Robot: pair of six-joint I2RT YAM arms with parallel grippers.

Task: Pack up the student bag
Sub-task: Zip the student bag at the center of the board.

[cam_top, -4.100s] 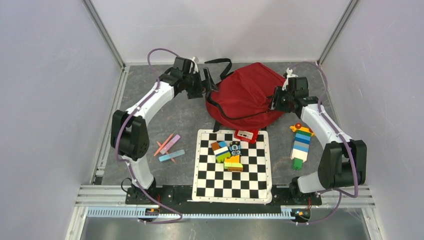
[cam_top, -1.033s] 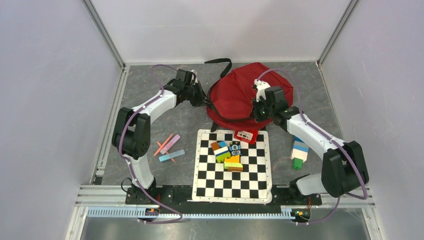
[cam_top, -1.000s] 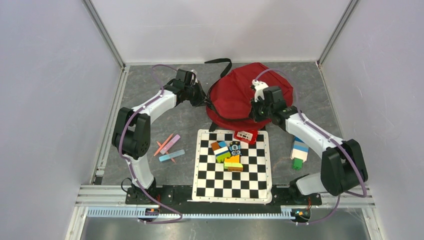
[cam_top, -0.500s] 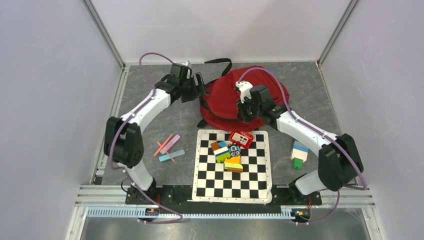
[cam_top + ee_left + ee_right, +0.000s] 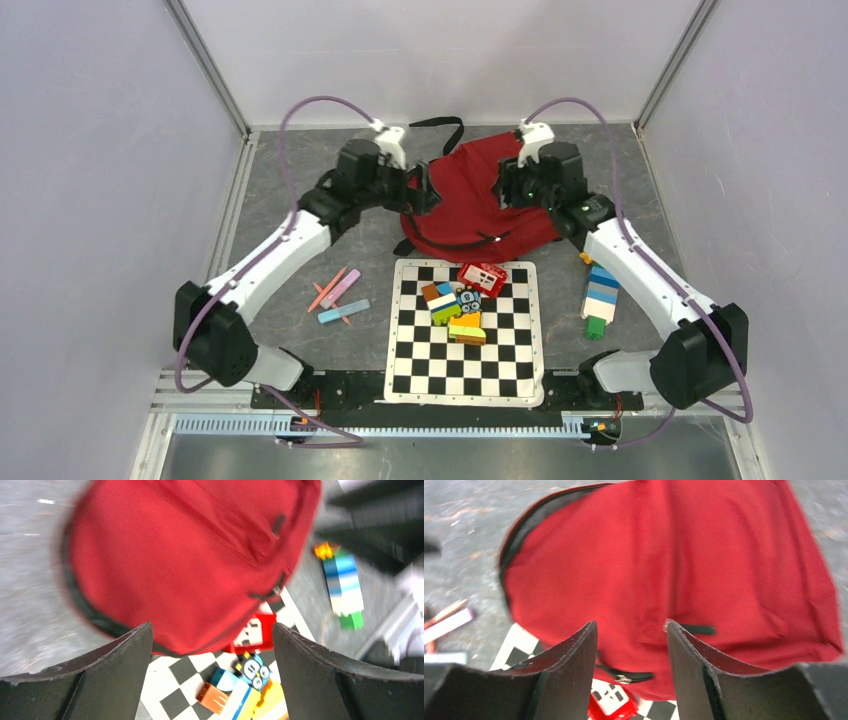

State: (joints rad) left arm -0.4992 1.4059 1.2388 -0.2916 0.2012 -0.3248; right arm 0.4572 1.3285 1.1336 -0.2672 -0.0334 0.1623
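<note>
The student bag [image 5: 470, 200], a dark red backpack with black straps and zippers, lies closed on the grey table behind the chessboard mat. It fills the left wrist view [image 5: 185, 560] and the right wrist view [image 5: 674, 565]. My left gripper [image 5: 416, 190] hovers over the bag's left edge; its jaws [image 5: 211, 630] are wide open and empty. My right gripper [image 5: 508, 190] hovers over the bag's right part; its jaws [image 5: 630, 627] are open and empty. A black zipper pull [image 5: 624, 678] shows on the bag's front edge.
A chessboard mat [image 5: 465, 350] lies in front of the bag with a small red toy box [image 5: 482, 277] and a pile of coloured blocks [image 5: 455, 310]. A block tower [image 5: 600, 295] lies at the right. Pens and markers [image 5: 338, 292] lie at the left.
Both grippers have lifted off the bag and drawn closer together, the right one moving back and left. The bag has shifted a little left and the red toy box has turned.
</note>
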